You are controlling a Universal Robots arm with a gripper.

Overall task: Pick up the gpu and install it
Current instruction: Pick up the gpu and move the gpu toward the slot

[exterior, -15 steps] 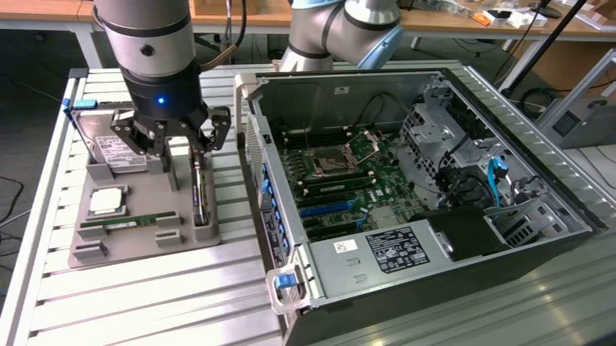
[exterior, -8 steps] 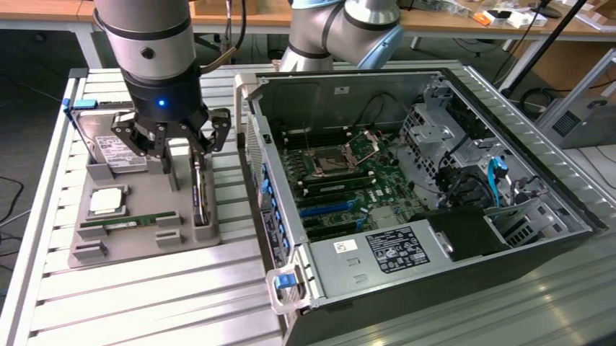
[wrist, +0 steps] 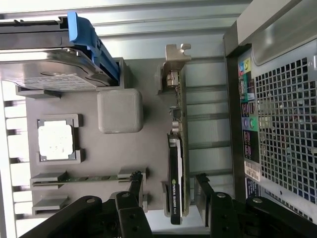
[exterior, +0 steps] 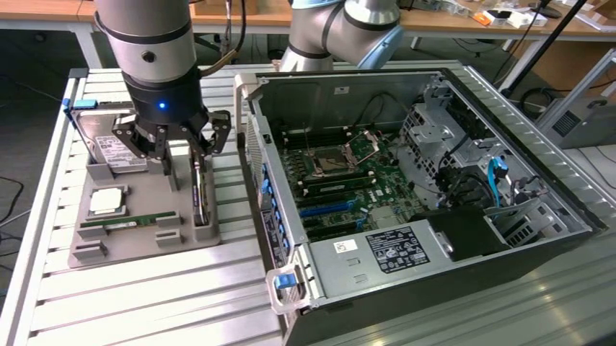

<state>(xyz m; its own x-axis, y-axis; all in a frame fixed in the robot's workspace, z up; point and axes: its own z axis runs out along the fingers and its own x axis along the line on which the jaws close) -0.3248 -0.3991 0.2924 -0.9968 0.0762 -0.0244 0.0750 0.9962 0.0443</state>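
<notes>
Slatted metal table [exterior: 144, 303], grey parts tray [exterior: 144, 198], end effector [wrist: 169, 181] open astride gpu [wrist: 174, 163] standing on edge

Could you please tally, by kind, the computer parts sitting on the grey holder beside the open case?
Thin dark gpu card with silvery metal bracket: 1
Boxy silver hard drive in blue carrier: 1
Square silver processor chip: 1
Slim green memory stick: 1
Total: 4
</notes>
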